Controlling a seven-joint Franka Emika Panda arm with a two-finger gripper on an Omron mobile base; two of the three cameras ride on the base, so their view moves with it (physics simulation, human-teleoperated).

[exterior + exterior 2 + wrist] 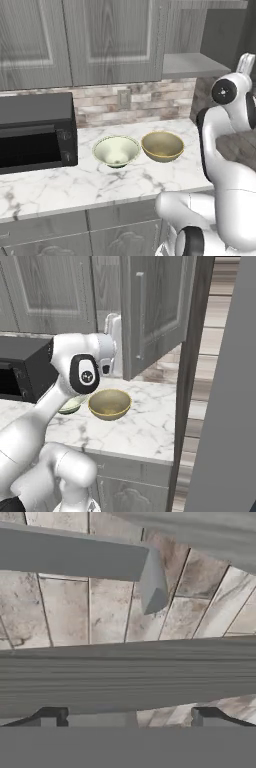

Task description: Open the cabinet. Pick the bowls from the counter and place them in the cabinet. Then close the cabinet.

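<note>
Both bowls are sitting side by side on the marble tabletop (75,187), just right of the black microwave (35,132). The cream bowl (116,151) is on the left, the tan bowl (162,146) is right next to it, both upright. The cabinet (100,37) above is standing with its right door (155,311) swung out toward the room, bar handle (140,316) facing out, and a grey shelf (192,65) showing inside. The gripper (129,716) is sitting right up against the edge of that door, jaws spread wide apart and holding nothing, with the stone tile wall (90,612) behind it
</note>
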